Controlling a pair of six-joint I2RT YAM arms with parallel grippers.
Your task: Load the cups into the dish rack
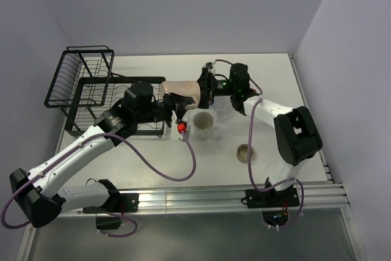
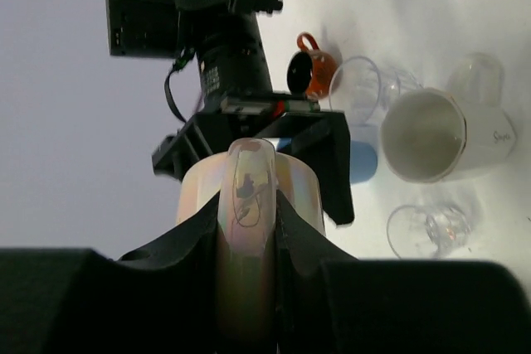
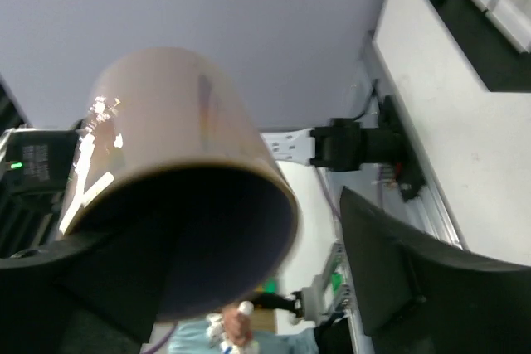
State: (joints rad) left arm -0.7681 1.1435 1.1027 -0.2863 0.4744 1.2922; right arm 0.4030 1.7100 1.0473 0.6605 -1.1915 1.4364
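Observation:
The pinkish mug (image 1: 181, 89) with the purple inside (image 3: 207, 230) hangs sideways above the table between both grippers. My left gripper (image 1: 173, 104) is shut on its handle (image 2: 247, 192). My right gripper (image 1: 204, 87) is at the mug's open end, its fingers spread wide; one finger (image 3: 398, 263) stands apart from the rim. The cream mug (image 1: 203, 124), a clear glass (image 1: 224, 113) and the low brownish cup (image 1: 244, 152) stand on the table. The left wrist view also shows the dark brown-orange cup (image 2: 314, 72), the blue tumbler (image 2: 362, 162) and another clear glass (image 2: 425, 230). The black dish rack (image 1: 79, 80) stands at the far left.
The rack's flat tray (image 1: 104, 99) lies beneath my left wrist. A purple cable (image 1: 183, 172) loops over the table's front. Grey walls close in the back and both sides. A metal rail (image 1: 201, 197) runs along the near edge.

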